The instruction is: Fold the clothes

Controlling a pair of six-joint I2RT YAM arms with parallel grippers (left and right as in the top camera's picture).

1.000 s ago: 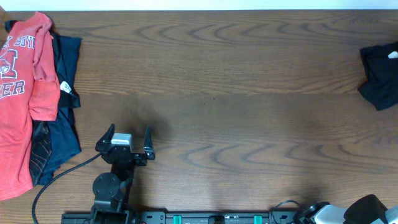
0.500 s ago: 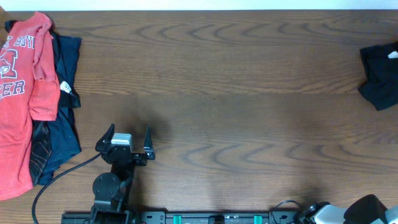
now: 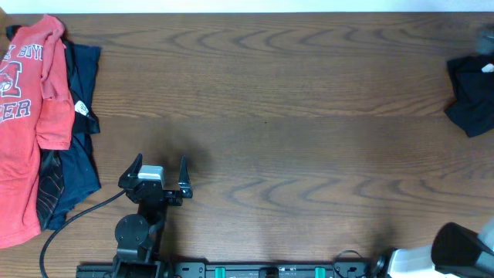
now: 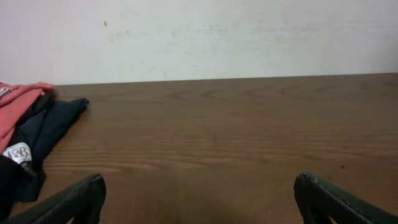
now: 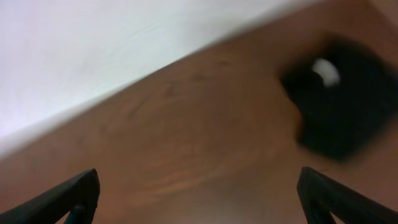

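Wood-grain table (image 3: 309,154). Rumpled orange-red lettered T-shirt (image 3: 27,116) over navy garment (image 3: 81,162), left edge. Crumpled black shirt (image 3: 472,96), right edge. Jaws spread wide: left gripper (image 3: 160,164), right gripper (image 5: 199,199).

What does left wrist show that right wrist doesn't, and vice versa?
Left wrist only: the orange-red T-shirt and navy garment, bunched at the frame's left. Right wrist only: a black garment, blurred, with a white tag, at upper right. Both: the wooden table, the white wall, and an open, empty gripper at the bottom, the left gripper and the right gripper.
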